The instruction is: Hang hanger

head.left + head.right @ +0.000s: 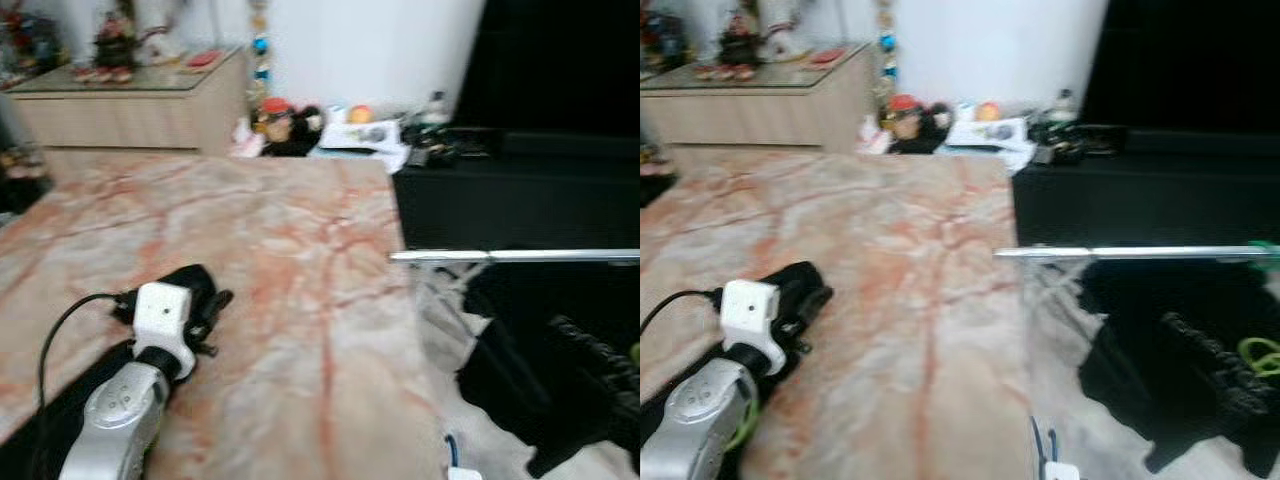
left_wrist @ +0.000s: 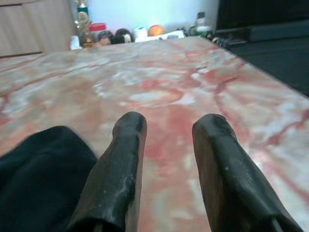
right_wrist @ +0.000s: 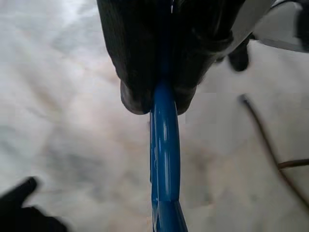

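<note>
The right end effector (image 3: 157, 104) is clenched on a blue hanger (image 3: 164, 159): in the right wrist view its two black fingers (image 3: 135, 58) pinch the glossy blue bar, which runs out from between the tips over a pale mottled floor (image 3: 63, 121), with a thin dark cable (image 3: 263, 140) lying on that floor to one side. The left end effector (image 2: 169, 125) is released, its fingers (image 2: 120, 164) parted with nothing between them, hovering low over a pink-and-cream marbled bench (image 1: 290, 260); a black cloth (image 2: 38, 179) lies just beside one finger. In the head views the left silver arm (image 1: 125, 405) reaches in over the near left part of the bench, a white camera block (image 1: 163, 315) on its wrist and the black cloth under it. Off the bench's right edge a chrome rail (image 1: 515, 257) runs level, with dark clothing hanging down from it and a bit of green (image 1: 1260, 355) amid it. Beyond the bench stand a light wooden cabinet (image 1: 130, 115) bearing figurines, a white wall (image 1: 360, 45), a row of small toys and clutter (image 1: 330, 125) along its foot, and a black unit (image 1: 520, 190) to the right. The head views are somewhat blurred.
</note>
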### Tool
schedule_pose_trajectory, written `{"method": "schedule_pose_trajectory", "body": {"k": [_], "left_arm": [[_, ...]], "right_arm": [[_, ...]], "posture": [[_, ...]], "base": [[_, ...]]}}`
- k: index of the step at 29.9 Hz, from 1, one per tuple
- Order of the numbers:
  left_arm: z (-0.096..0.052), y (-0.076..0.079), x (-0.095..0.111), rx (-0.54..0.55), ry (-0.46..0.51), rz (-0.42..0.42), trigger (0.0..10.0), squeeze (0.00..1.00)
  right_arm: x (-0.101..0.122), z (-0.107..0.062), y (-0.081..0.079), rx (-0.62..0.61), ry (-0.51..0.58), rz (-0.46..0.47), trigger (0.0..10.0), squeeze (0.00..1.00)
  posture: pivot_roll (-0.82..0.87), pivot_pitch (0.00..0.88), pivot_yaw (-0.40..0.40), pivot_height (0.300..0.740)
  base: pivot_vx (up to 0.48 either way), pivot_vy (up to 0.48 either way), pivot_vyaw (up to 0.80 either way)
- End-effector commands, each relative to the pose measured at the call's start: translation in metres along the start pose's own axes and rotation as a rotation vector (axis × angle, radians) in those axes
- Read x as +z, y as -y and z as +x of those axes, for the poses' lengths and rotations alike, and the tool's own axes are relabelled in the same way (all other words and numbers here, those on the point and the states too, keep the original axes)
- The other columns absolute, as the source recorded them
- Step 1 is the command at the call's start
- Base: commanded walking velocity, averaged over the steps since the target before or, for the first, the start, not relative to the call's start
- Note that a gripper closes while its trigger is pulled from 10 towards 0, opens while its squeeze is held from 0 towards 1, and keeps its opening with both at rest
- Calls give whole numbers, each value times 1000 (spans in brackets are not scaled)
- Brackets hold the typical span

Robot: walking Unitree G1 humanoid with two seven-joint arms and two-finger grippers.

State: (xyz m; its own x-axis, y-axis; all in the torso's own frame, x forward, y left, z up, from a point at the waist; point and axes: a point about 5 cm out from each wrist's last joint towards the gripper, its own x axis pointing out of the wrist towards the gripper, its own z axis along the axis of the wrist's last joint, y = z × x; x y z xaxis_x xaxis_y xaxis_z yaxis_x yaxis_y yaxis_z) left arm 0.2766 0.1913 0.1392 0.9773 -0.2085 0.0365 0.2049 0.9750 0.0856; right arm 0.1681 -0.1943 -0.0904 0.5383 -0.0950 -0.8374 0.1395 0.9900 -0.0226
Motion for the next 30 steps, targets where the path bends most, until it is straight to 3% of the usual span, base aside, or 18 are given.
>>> {"method": "schedule_pose_trajectory", "body": {"k": [1, 7, 18, 25, 30], "left_arm": [[-4, -7, -3, 26, -19, 24, 10000, 0], [-3, -7, -3, 23, -18, 29, 10000, 0], [-3, -7, -3, 26, -19, 33, 10000, 0], [-4, -6, -5, 20, -24, 35, 10000, 0], [-4, -6, -6, 20, -28, 34, 10000, 0]], "right_arm": [[4, 1, -3, 13, 14, 9, 10000, 0], [8, 1, 3, 10, 21, 8, 10000, 0], [7, 1, -2, 13, 19, 9, 10000, 0], [9, 2, -24, 33, 26, 0, 10000, 0], [8, 2, -29, 37, 26, -2, 10000, 0]], "posture": [[157, 0, 12, 740], [159, 0, 12, 740], [159, 0, 13, 740], [160, 0, 13, 740], [160, 0, 12, 740]], "base": [[0, -480, 0], [0, -480, 0], [0, -480, 0], [0, -480, 0], [0, -480, 0]]}}
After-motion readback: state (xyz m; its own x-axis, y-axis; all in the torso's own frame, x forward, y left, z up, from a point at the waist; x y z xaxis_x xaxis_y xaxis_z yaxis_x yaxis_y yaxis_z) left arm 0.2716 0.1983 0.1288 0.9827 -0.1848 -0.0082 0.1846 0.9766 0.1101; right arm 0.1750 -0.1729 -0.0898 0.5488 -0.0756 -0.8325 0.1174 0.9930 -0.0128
